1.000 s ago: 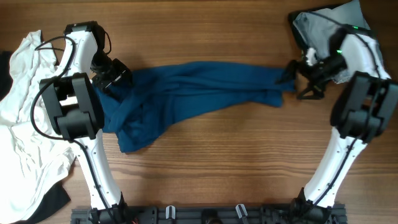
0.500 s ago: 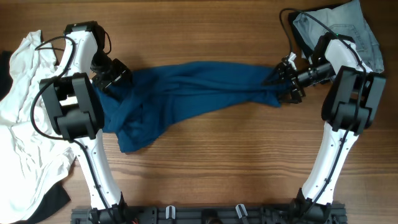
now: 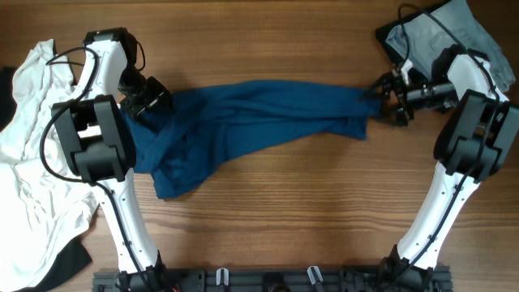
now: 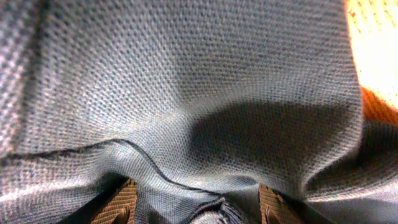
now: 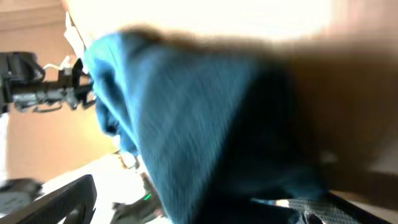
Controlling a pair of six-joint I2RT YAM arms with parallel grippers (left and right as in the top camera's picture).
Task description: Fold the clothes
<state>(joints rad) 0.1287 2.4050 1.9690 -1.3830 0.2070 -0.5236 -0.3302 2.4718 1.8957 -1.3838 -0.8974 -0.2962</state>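
Observation:
A blue garment (image 3: 259,113) lies stretched in a rumpled band across the wooden table. My left gripper (image 3: 147,99) rests on its left end. In the left wrist view the blue mesh cloth (image 4: 199,93) fills the frame, and the two tan finger pads stand apart with a fold and a hem between them (image 4: 196,208). My right gripper (image 3: 388,99) is just off the garment's right end, with its fingers spread. The right wrist view is blurred and shows blue cloth (image 5: 186,124) close in front of the open fingers.
A white garment (image 3: 24,130) is heaped at the left edge, with black cloth (image 3: 69,261) under its lower end. A grey garment (image 3: 430,28) lies at the back right corner. The arm bases stand along the front edge.
My right gripper pushed left into the garment's right end, then drew back right and a little farther from the front. The garment's end stayed where it was. The left arm has not moved.

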